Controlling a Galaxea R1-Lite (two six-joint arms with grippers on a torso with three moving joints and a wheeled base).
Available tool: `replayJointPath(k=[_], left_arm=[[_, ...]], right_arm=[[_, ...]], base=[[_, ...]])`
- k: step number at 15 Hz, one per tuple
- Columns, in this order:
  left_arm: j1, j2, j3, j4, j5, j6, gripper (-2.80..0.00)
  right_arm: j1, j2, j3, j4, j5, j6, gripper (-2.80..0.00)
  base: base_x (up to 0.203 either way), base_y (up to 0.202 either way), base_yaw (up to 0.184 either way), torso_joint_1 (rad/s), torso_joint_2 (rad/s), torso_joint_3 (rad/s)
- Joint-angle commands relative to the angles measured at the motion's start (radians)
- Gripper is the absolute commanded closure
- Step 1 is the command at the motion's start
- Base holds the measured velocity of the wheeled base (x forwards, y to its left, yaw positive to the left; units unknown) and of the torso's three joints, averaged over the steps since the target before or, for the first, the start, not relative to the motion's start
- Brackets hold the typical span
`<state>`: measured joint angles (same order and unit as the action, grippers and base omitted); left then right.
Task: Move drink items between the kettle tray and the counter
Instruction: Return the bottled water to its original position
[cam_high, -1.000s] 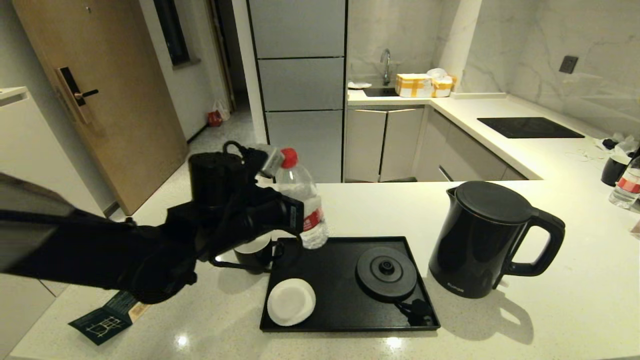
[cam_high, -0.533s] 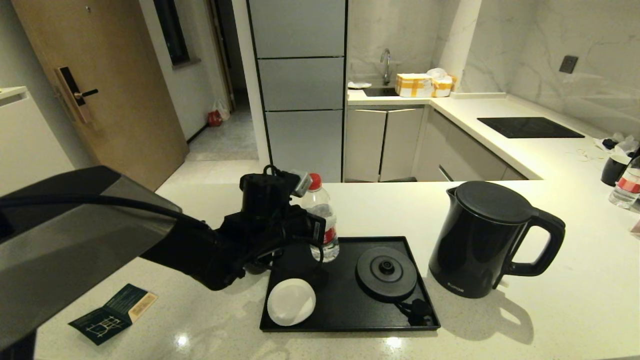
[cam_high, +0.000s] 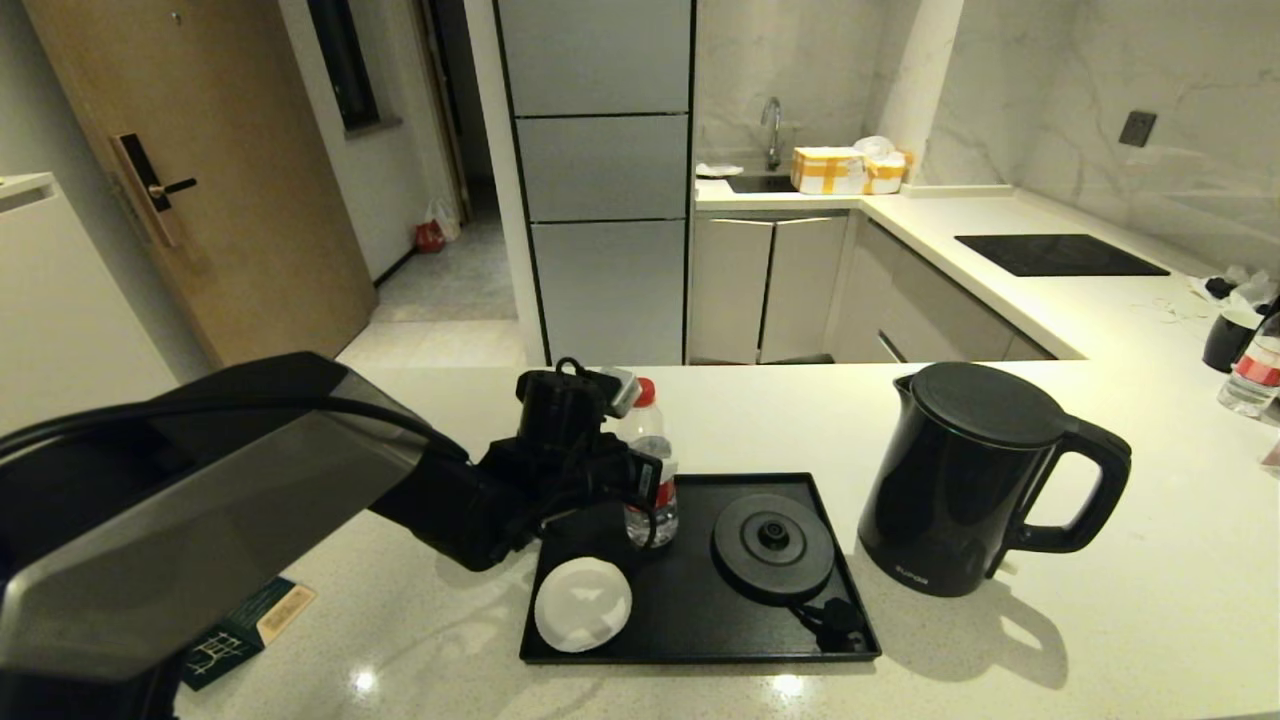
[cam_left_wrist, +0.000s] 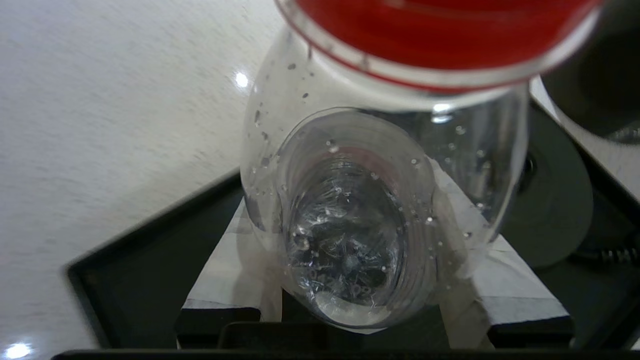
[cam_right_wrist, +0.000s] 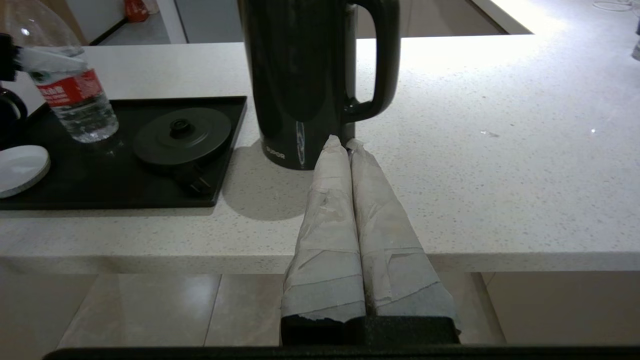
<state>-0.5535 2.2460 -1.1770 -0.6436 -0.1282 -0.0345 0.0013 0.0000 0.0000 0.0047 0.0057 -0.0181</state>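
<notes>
While left tool (cam_high: 640, 470) grips bottle (cam_high: 650, 480) over tray (cam_high: 690, 600), right tool (cam_right_wrist: 345, 145) closed

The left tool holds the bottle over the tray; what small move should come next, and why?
Probably lower it a little more, then open. The left tool grips the bottle upright above the tray, beside the kettle base; its bottom looks just short of the tray floor.

Bottle (cam_high: 650, 470) over tray (cam_high: 700, 640) back-left corner; base disc (cam_high: 772, 545) right of it; kettle (cam_high: 970, 480) on counter (cam_high: 1100, 620), right of tray.
</notes>
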Motion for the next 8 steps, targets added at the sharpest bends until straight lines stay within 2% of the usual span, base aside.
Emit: replayJointPath(k=[1, 2, 4, 5, 8], left_arm=[[-0.005, 0.012, -0.004, -0.01, -0.001, -0.001, 0.0], [-0.011, 0.018, 0.001, -0.014, 0.0, 0.034, 0.0], [-0.029, 0.014, 0.005, -0.017, 0.005, 0.046, 0.0], [-0.039, 0.014, 0.01, -0.018, 0.012, 0.048, -2.8], [-0.054, 0.018, 0.022, -0.063, 0.048, 0.051, -2.8]], right_arm=[[0.0, 0.001, 0.002, 0.0, 0.0, 0.0, 0.0], [0.0, 0.0, 0.002, 0.0, 0.0, 0.0, 0.0], [0.0, 0.0, 0.002, 0.0, 0.002, 0.0, 0.0], [0.0, 0.0, 0.002, 0.0, 0.0, 0.0, 0.0], [0.0, 0.0, 0.002, 0.0, 0.0, 0.0, 0.0]], base=[[0.0, 0.0, 0.0, 0.0, 0.0, 0.0], [0.0, 0.0, 0.0, 0.0, 0.0, 0.0], [0.0, 0.0, 0.0, 0.0, 0.0, 0.0], [0.0, 0.0, 0.0, 0.0, 0.0, 0.0], [0.0, 0.0, 0.0, 0.0, 0.0, 0.0]])
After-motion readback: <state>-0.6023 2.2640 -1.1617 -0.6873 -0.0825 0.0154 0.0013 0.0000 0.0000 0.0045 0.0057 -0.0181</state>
